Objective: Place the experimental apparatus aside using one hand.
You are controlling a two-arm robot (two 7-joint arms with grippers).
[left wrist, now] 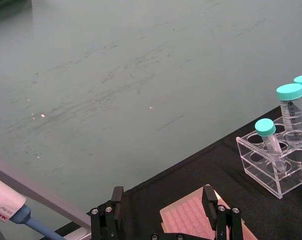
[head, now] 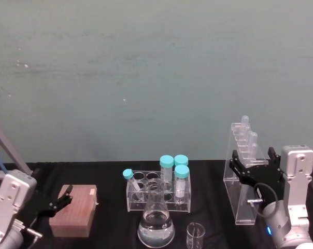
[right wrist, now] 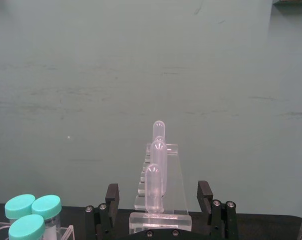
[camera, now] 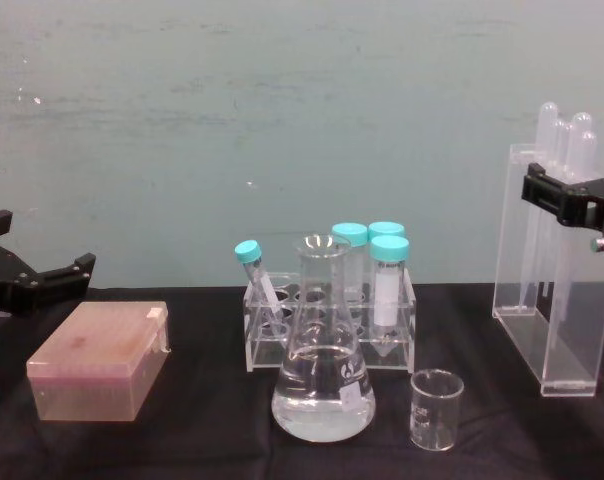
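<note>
One grasp pending: right gripper [head: 252,161], jaws open, astride test tube rack [head: 239,203]; next likely close, lift. Left gripper [left wrist: 162,195] parked at table [head: 110,228] left edge, jaws open.

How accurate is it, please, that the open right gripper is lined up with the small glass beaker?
No, the open right gripper is lined up with the acrylic test tube rack, not the beaker, as the right wrist view shows. The left gripper idles by the tip box.
</note>
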